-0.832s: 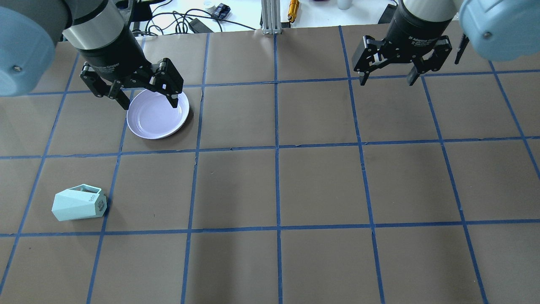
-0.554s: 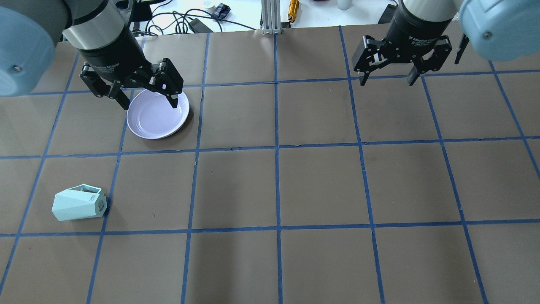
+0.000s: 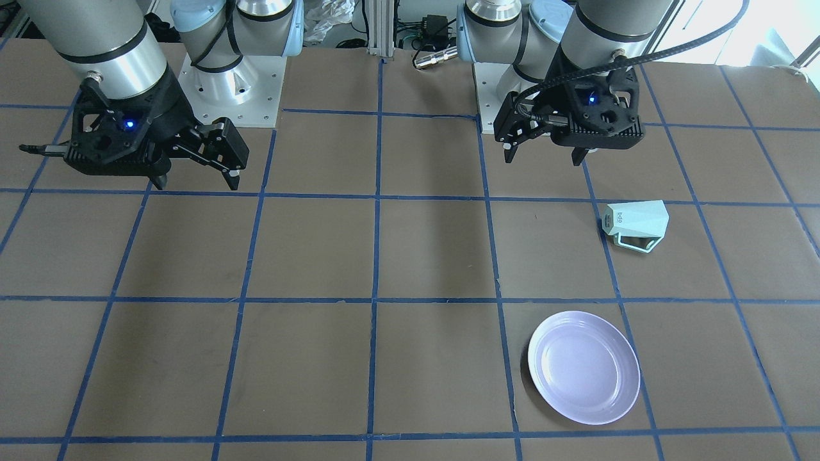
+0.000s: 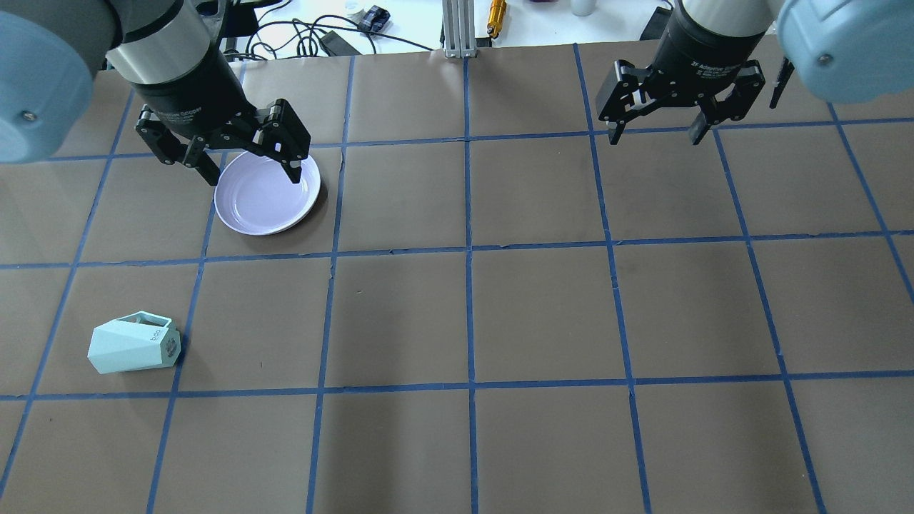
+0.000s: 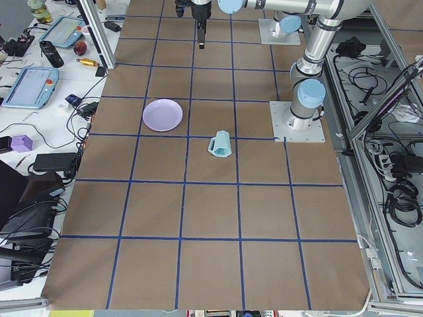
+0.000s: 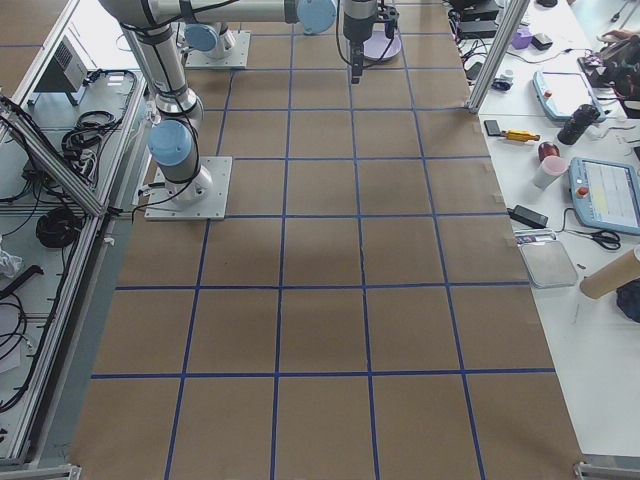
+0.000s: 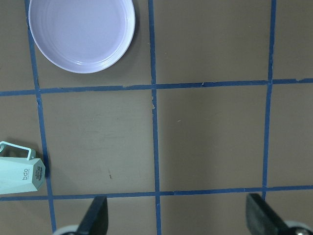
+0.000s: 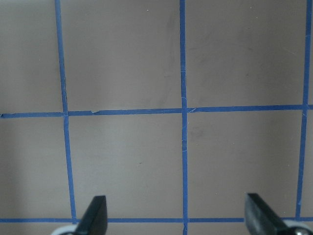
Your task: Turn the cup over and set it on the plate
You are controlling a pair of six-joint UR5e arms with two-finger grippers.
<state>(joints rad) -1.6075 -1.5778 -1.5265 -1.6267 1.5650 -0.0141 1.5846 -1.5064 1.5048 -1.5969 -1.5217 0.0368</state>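
Observation:
The pale mint-green cup (image 4: 134, 344) lies on its side on the brown table at the near left, its lettered base facing right. It also shows in the front view (image 3: 635, 224), the left side view (image 5: 221, 144) and the left wrist view (image 7: 19, 171). The lavender plate (image 4: 266, 196) sits empty farther back; it also shows in the front view (image 3: 583, 367) and the left wrist view (image 7: 81, 32). My left gripper (image 4: 252, 173) is open and empty, high above the table, apart from the cup. My right gripper (image 4: 653, 135) is open and empty at the far right.
An aluminium post (image 4: 457, 28), cables and an orange tool (image 4: 496, 14) lie past the table's far edge. The two arm bases (image 3: 230, 70) stand at the robot's side of the table. Blue tape lines grid the brown surface.

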